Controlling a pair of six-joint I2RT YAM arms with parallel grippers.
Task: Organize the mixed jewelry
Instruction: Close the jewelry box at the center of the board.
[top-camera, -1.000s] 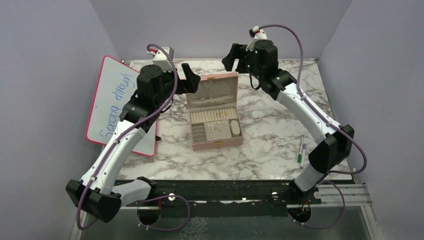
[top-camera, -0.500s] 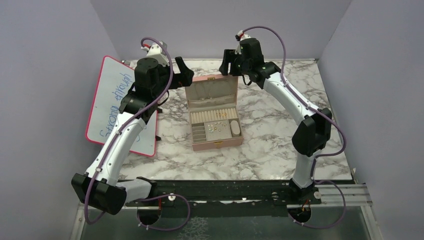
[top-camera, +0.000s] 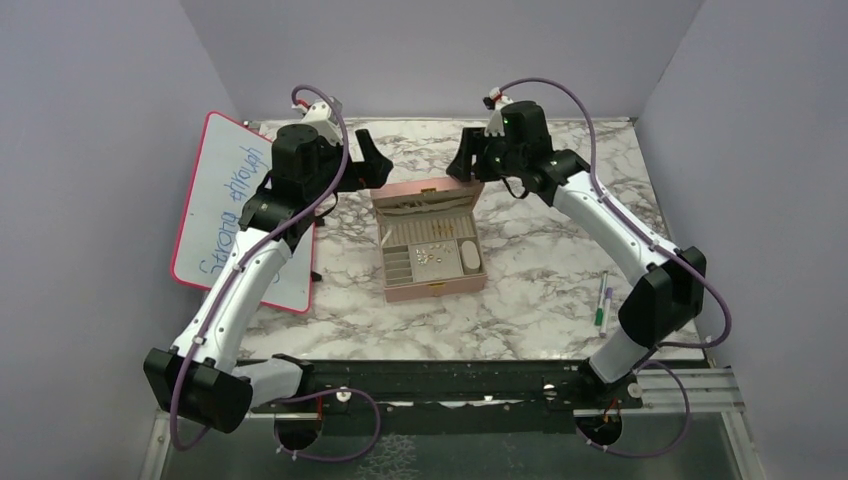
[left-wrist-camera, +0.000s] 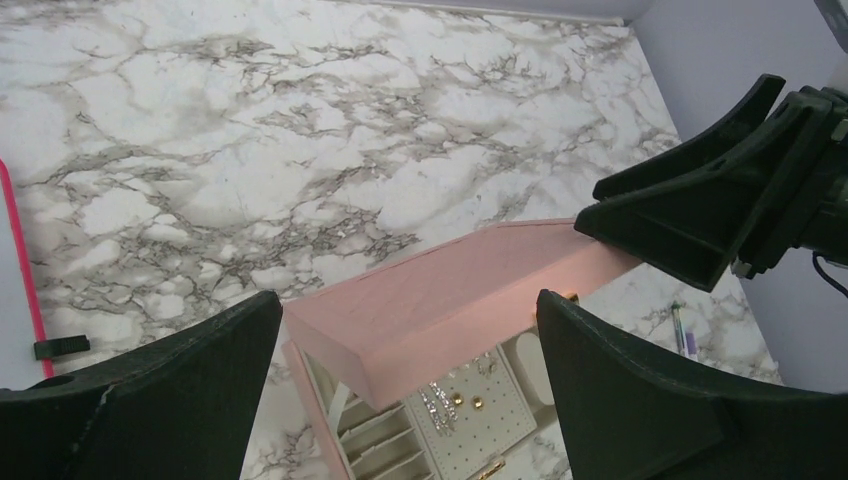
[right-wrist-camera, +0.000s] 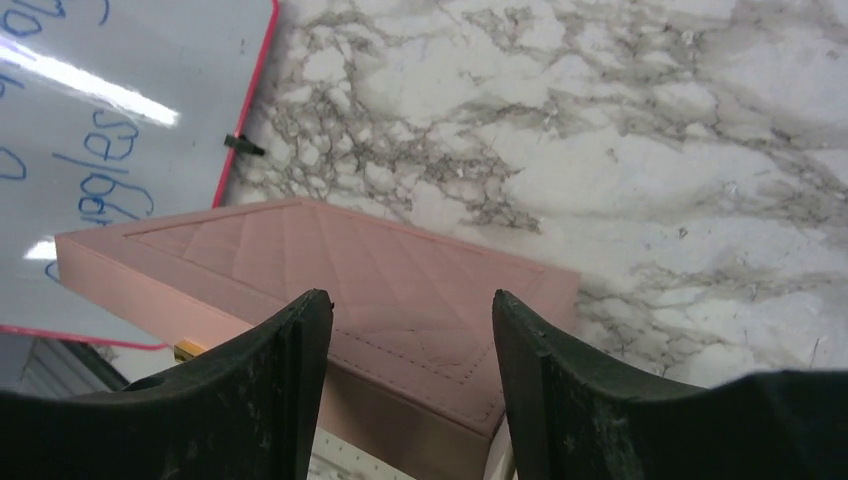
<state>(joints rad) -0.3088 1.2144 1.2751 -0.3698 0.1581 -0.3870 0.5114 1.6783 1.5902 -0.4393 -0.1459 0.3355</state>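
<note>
Mixed gold and silver jewelry (top-camera: 436, 251) lies in the tray of a pink padded box (top-camera: 434, 288) on the marble counter (top-camera: 550, 275). Its quilted lid (top-camera: 428, 190), upright a second ago, now tips forward. The left fingers (left-wrist-camera: 170, 390), spread wide, and right fingers (right-wrist-camera: 265, 390), partly open, have closed in behind it, apparently to shut it.

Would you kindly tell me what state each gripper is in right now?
Left gripper: open, holding nothing.
Right gripper: open, poised at the pink box lid, gripping nothing.
</note>
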